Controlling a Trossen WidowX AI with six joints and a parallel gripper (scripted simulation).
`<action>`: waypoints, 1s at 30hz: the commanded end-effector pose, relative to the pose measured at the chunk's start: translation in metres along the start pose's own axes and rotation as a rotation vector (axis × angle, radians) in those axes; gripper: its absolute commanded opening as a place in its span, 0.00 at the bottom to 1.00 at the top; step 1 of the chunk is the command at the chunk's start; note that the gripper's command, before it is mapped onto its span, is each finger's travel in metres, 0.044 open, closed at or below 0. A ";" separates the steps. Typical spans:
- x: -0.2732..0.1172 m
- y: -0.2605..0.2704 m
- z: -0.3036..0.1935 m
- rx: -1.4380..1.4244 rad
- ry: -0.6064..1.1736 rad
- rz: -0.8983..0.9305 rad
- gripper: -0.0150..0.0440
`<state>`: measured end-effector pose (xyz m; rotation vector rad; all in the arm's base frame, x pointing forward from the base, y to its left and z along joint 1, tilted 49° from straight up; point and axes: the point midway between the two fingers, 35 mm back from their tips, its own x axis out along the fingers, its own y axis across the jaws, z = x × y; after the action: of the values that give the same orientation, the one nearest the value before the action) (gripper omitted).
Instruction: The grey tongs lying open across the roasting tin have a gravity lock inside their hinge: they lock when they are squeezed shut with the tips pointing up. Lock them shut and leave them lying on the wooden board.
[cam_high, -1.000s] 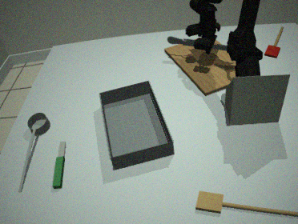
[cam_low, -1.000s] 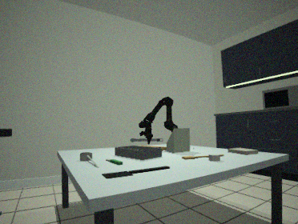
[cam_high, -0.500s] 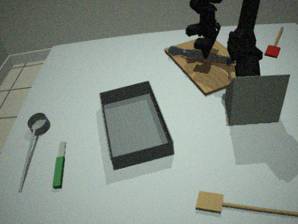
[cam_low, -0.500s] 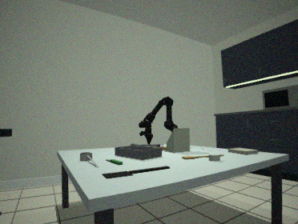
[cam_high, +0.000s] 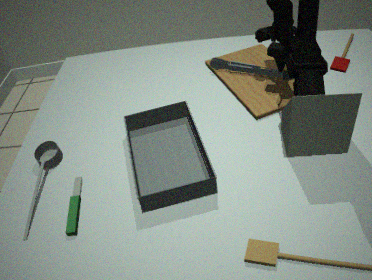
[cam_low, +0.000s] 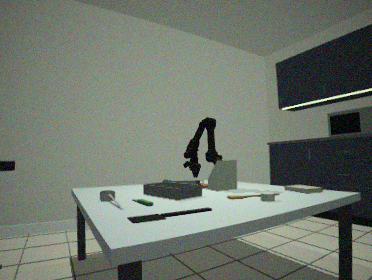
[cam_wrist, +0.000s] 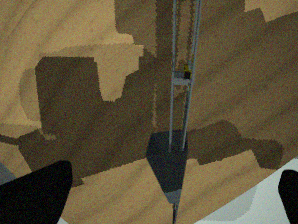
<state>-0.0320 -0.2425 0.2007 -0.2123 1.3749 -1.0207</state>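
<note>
The grey tongs (cam_high: 245, 67) (cam_wrist: 170, 155) lie on the wooden board (cam_high: 250, 100) (cam_wrist: 115, 187). Their arms run close together, nearly parallel, with a narrow gap in the wrist view; the small yellow lock piece can be seen between them. The rounded end points left in the top view, and the other end is hidden by the arm. My gripper (cam_low: 195, 173) (cam_wrist: 178, 177) is open and empty above the tongs, its black fingers wide apart on either side of them, touching nothing. The roasting tin (cam_high: 180, 193) (cam_low: 172, 191) holds nothing.
A grey upright block (cam_high: 322, 125) (cam_low: 225, 175) stands beside the board, close to the arm. A ladle (cam_high: 48, 155), a green-handled tool (cam_high: 73, 215), a wooden spatula (cam_high: 262, 252) and a red-headed tool (cam_high: 340, 64) lie around. A black tool (cam_low: 147, 218) lies near the table's front.
</note>
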 end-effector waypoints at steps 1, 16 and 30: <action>-0.011 0.007 -0.023 0.002 -0.007 0.021 1.00; -0.058 0.046 -0.071 0.001 -0.037 -0.068 1.00; -0.099 0.039 -0.072 0.105 -0.095 0.002 1.00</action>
<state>-0.0632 -0.1230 0.2163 -0.1791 1.2644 -1.0474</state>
